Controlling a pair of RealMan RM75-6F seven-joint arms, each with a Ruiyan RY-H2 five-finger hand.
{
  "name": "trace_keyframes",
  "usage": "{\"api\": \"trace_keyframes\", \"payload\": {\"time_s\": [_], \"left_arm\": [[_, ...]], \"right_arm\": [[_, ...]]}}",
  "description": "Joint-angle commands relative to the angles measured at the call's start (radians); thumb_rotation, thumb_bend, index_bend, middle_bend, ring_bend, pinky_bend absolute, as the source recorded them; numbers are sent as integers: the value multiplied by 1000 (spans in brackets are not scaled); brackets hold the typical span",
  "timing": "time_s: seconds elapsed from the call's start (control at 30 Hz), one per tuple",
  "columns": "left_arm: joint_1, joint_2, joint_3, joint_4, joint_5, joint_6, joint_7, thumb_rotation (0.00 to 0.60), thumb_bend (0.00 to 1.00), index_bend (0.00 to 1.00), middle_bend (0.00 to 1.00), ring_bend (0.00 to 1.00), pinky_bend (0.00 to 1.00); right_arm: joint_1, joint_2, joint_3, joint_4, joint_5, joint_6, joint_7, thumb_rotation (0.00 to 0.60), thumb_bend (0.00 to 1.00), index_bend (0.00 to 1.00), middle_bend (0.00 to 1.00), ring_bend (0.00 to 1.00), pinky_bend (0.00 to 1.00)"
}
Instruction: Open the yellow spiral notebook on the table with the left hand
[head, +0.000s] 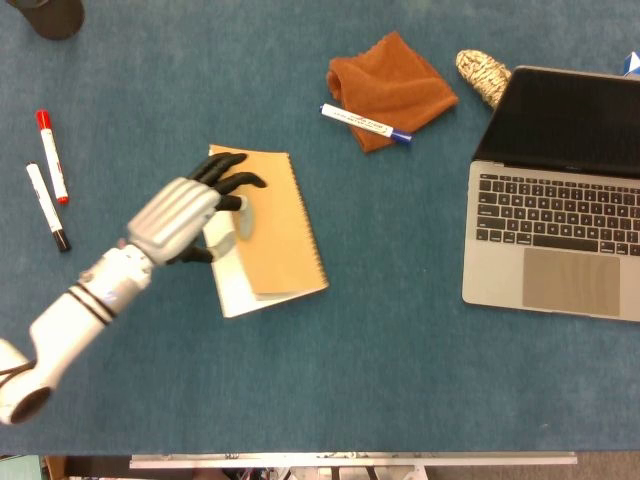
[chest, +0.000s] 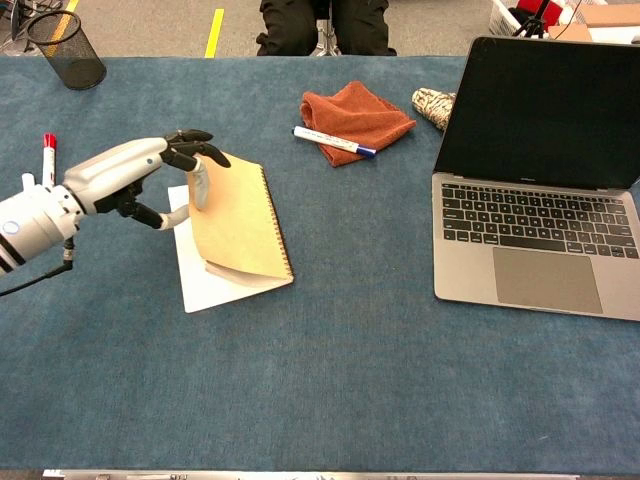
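Yellow spiral notebook cover is lifted off its white page, pinched by the left robot hand.

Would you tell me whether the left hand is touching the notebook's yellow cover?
Touching: the chest view shows the left hand pinching the raised edge of the yellow cover.

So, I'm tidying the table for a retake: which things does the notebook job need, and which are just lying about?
Needed: yellow spiral notebook; left hand lifting its cover.
Lying about: laptop, orange cloth, blue-capped marker, two markers, mesh pen cup.
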Motion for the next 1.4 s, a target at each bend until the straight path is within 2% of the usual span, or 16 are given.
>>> {"api": "trace_keyframes", "payload": {"time_s": [0.03, 0.27, 0.43, 0.83, 1.13, 1.4], "left_arm": [[25, 73, 37, -9, 35, 34, -13, 600, 468, 721, 215, 5, 0], [22, 169, 44, -58, 79, 57, 59, 600, 468, 718, 214, 5, 0], [-6, 177, 27, -126, 97, 34, 115, 600, 468, 717, 213, 5, 0], [-94, 79, -34, -205, 62, -105, 270, 600, 468, 712, 213, 5, 0], [-114, -22, -71, -256, -67, -208, 469, 600, 469, 681, 212, 5, 0], [-135, -131, -114, -242, -220, -283, 566, 600, 469, 646, 206, 5, 0]], "right_arm": [[4, -1, 0, -8, -6, -2, -8, 600, 192, 158, 209, 101, 178], [-1, -5, -4, -11, -7, 7, -12, 600, 192, 158, 209, 101, 178], [-11, -6, -4, -2, -4, 21, -1, 600, 193, 158, 209, 101, 178], [-30, -19, -5, 39, 11, 40, 42, 600, 192, 158, 209, 102, 178], [-38, -29, -3, 73, 27, 36, 74, 600, 192, 158, 209, 101, 178], [-40, -41, -2, 96, 32, 33, 97, 600, 193, 158, 209, 101, 178]]}}
